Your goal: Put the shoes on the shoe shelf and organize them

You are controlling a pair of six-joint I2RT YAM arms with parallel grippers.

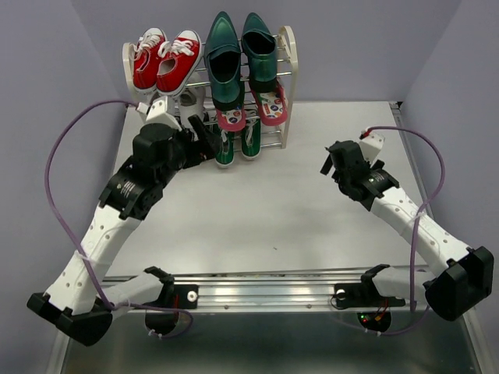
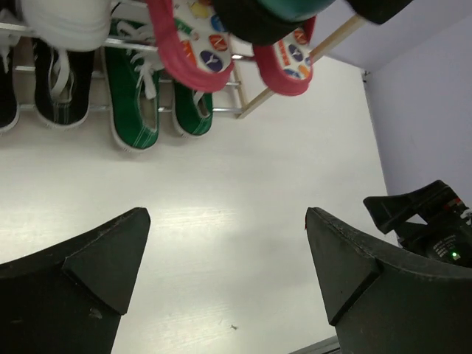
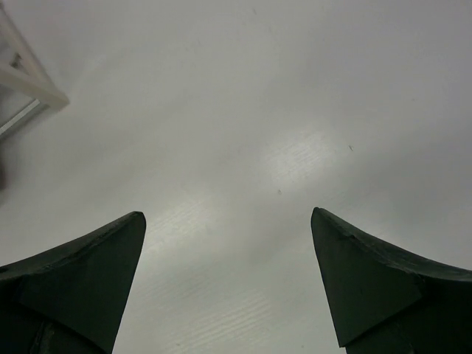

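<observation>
1. The left gripper [image 2: 226, 221] has its two dark fingers spread wide with nothing between them. It hovers over bare table [image 1: 273, 210] just in front of the shoe shelf [image 1: 290, 70].
2. The right gripper [image 3: 226, 214] also has its fingers wide apart and empty. It is over the table well to the right of the shelf, with only a cream corner of the frame in its wrist view.
3. Nearest the left gripper, the green canvas sneakers [image 2: 133, 103] sit side by side on the lowest tier, in the right half. Their white laces and white soles show, and their toes point out over the front edge.
4. Above them, the pink-red flip-flops [image 2: 199, 44] lie on the middle tier. Their pale insoles are dotted with coloured patches, and their ends overhang the front rod.
5. The glossy dark green loafers [image 1: 222, 66] rest as a pair on the top tier, right half.
6. Red sneakers [image 1: 164, 61] with white laces fill the top tier's left half.
7. Black sneakers [image 2: 63, 88] stand on the lowest tier, left of the green pair, with a white shoe [image 2: 66, 18] above them.
</observation>
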